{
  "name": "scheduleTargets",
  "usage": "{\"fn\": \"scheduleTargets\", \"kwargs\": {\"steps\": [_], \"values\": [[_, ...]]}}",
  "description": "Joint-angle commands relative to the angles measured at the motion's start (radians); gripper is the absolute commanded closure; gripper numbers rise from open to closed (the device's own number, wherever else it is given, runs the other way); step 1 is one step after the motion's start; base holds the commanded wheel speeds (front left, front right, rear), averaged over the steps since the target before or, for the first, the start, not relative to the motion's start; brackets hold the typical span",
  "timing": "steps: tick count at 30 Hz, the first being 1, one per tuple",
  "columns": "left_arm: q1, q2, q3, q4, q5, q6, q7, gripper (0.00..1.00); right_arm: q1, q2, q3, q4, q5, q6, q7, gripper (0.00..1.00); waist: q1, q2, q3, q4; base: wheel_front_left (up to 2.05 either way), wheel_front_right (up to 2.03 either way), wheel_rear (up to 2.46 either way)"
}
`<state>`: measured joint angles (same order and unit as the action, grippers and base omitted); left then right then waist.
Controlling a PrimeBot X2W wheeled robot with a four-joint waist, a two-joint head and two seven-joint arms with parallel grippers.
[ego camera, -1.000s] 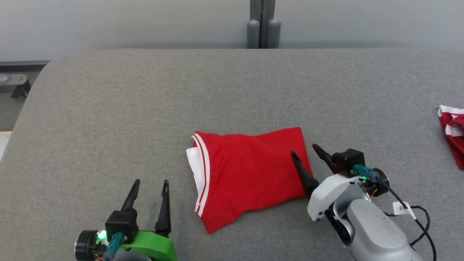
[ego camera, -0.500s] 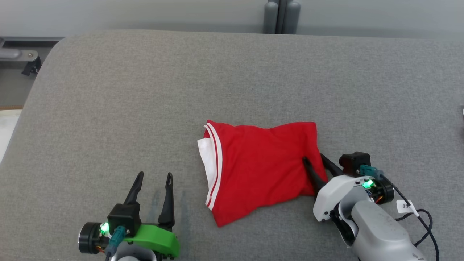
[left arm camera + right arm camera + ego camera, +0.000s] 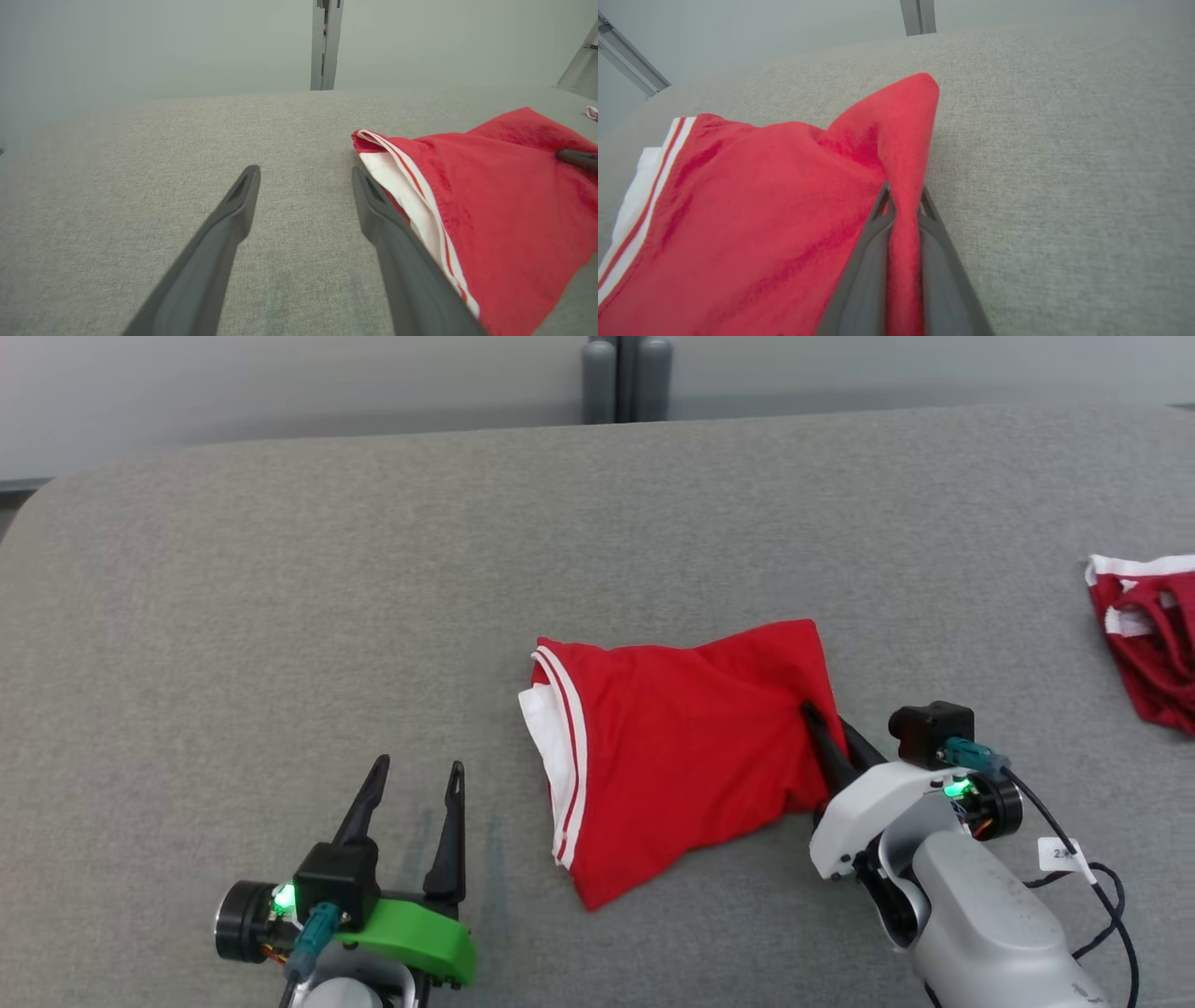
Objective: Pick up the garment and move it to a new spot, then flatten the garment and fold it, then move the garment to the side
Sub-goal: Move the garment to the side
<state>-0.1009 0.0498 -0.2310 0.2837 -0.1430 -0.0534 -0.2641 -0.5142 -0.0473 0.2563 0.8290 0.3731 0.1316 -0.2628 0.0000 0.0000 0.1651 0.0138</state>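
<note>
Garment (image 3: 681, 747): matte red cloth, folded to a rough rectangle with soft creases. A white band with thin red stripes runs down its left edge, and a white layer sticks out under that edge. It lies flat on the table (image 3: 280, 569), about mid-width and toward the near side.

Table: covered in grey woven fabric with a fine, even grain; the far-left corner is rounded.

Right hand (image 3: 826, 717): fingers pinched nearly together on the garment's right edge. In the right wrist view, this hand (image 3: 904, 189) has a ridge of red cloth squeezed between the two dark fingers, and the far-right corner of the cloth stands up in a soft peak. The head view gives that only as a crease.

Left hand (image 3: 418, 766): fingers spread wide with nothing between them, over bare table to the near left of the garment. In the head view a strip of table separates it from the striped edge. In the left wrist view that hand (image 3: 304, 171) frames bare grey weave.

Open room: broad bare table to the left and far side. To the right, a bare stretch, then a second red-and-white cloth (image 3: 1144, 635) at the head view's right edge, well apart. A grey post (image 3: 625, 378) stands behind the far edge.
</note>
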Motion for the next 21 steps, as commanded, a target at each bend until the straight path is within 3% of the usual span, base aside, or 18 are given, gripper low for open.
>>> {"fn": "scheduleTargets", "kwargs": {"steps": [1,9,21], "values": [[-0.017,0.003,0.000,-0.006,0.006,-0.004,0.001,0.00,0.024,-0.008,-0.002,-0.012,-0.012,-0.002,-0.002,1.00,0.0000,0.0000,-0.016,-0.148,0.00,0.00,0.00],[-0.022,0.003,-0.015,-0.006,0.010,-0.014,0.001,0.00,0.054,-0.007,-0.018,-0.040,-0.013,-0.002,-0.002,1.00,0.0000,0.0000,-0.018,-0.333,0.00,0.00,0.00],[-0.016,0.004,-0.027,0.001,0.024,-0.032,0.001,0.00,0.075,-0.006,-0.023,-0.089,-0.002,-0.002,-0.002,1.00,0.0000,0.0000,0.000,-0.497,0.00,0.00,0.00]]}}
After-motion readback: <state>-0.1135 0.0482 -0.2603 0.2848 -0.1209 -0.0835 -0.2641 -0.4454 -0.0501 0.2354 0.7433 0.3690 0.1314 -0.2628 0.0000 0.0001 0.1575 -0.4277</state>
